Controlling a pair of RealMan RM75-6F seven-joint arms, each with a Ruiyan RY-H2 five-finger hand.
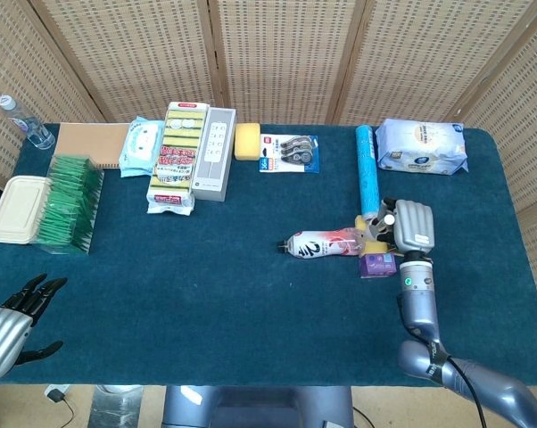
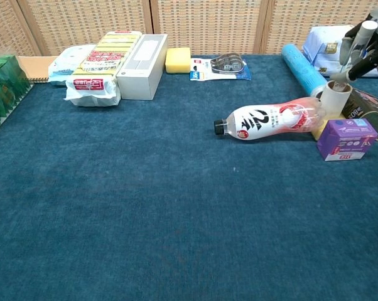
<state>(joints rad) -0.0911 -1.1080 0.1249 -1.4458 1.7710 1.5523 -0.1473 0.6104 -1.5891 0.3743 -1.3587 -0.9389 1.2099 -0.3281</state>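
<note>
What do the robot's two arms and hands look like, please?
The right hand has a ribbed silver-grey back on a grey cylindrical wrist with a small green dot; a black cable runs along its rounded arm. The left hand has a silver back and black fingers.

bottle (image 1: 322,243) lies left of cup (image 2: 334,98) — small box (image 2: 347,139) in front

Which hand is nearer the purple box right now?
Right. The right hand hovers just behind the purple box, over the white cup. The left hand is at the table's opposite near corner, far off.
</note>
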